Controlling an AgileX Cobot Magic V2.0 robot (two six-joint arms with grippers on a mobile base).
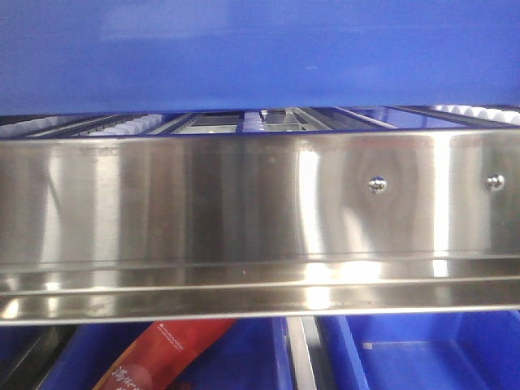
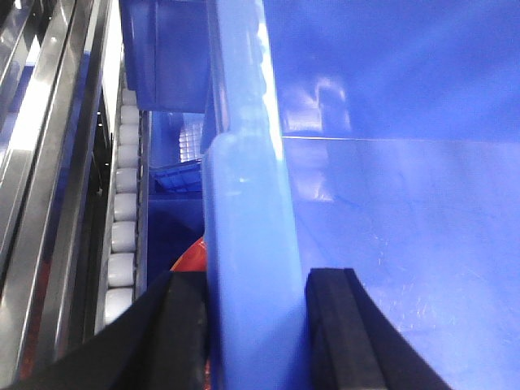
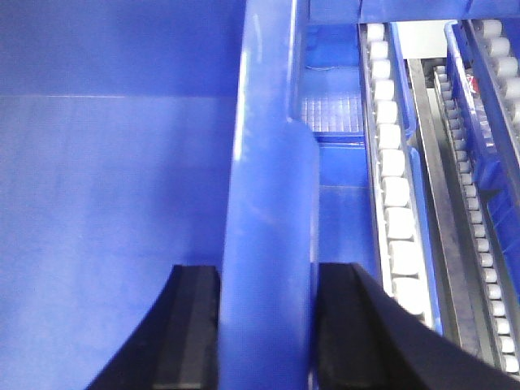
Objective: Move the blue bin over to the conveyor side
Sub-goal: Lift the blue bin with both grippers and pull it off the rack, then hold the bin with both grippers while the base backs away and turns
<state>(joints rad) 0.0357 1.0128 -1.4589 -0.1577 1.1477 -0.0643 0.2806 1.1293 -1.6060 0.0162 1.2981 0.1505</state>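
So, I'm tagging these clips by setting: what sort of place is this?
Probably a warehouse or factory picking line: white roller tracks, a brushed stainless steel rail bolted across the front, and a blue bin, with more blue crates below the rail.

left tool (image 2: 256, 325): 2 black slab fingers (image 2: 341, 333) | right tool (image 3: 266, 325): same look

Steel rail under a blue wall

The blue bin (image 1: 260, 49) fills the top as a plain wall, its lower edge just above white rollers (image 1: 130, 123) and thin metal tracks. A shiny steel rail (image 1: 203, 203) spans the middle, with two screws (image 1: 376, 184) at its right. Below it, lower blue crates (image 1: 422, 353) show; the left one holds a red packet (image 1: 162, 353).
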